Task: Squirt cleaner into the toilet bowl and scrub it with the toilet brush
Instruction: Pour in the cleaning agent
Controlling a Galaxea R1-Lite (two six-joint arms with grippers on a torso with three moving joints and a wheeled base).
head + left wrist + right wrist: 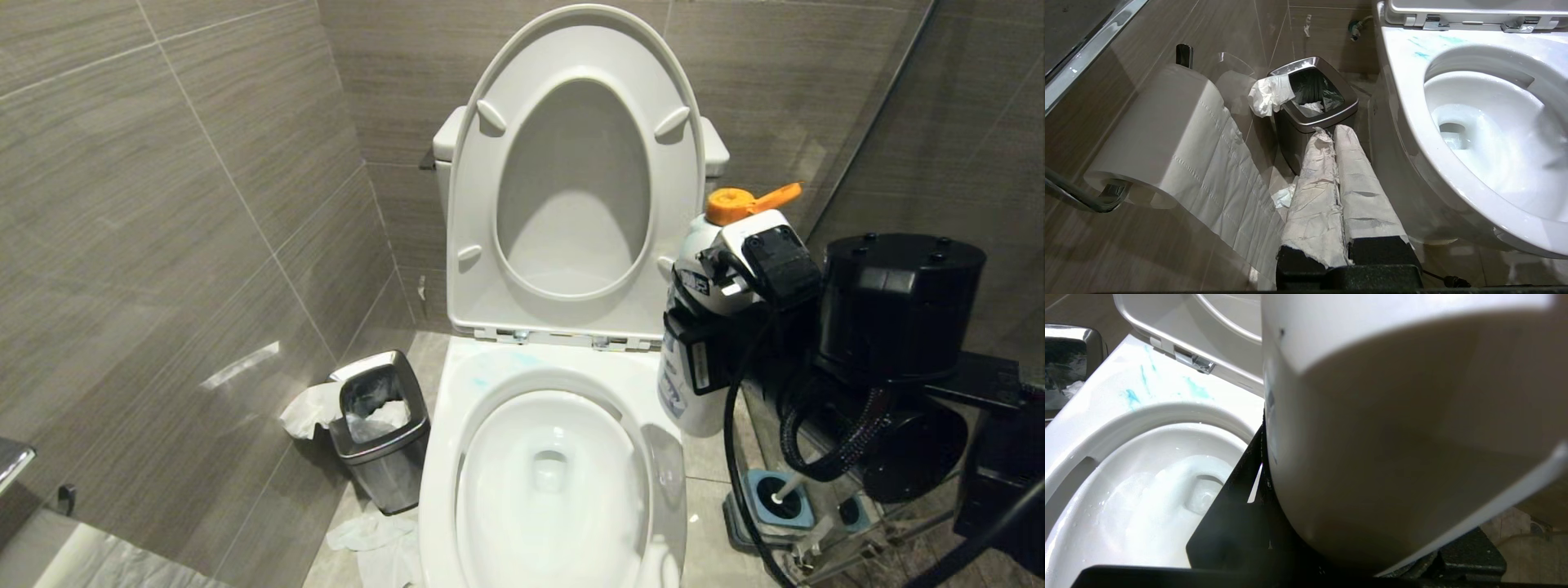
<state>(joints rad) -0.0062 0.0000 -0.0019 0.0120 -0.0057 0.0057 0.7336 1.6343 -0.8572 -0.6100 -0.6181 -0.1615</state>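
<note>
The white toilet bowl (445, 441) stands in the middle with its seat and lid (571, 163) raised against the cistern. Turquoise cleaner smears (1133, 396) streak the back of the rim (1404, 81). My right gripper (698, 343) is shut on a white cleaner bottle (690, 408) with an orange cap, held upright just right of the bowl; the bottle (1392, 416) fills the right wrist view. The toilet brush (790, 487) sits in its blue holder (780, 510) on the floor at the right, bristles hidden. My left gripper (1333, 130), wrapped in white paper, is shut and empty, low at the bowl's left.
A small steel bin (380, 425) with tissue hanging over its rim stands left of the toilet, and crumpled tissue (367, 531) lies on the floor before it. A toilet paper roll (1167, 134) hangs on the left wall. A glass partition (898, 122) bounds the right.
</note>
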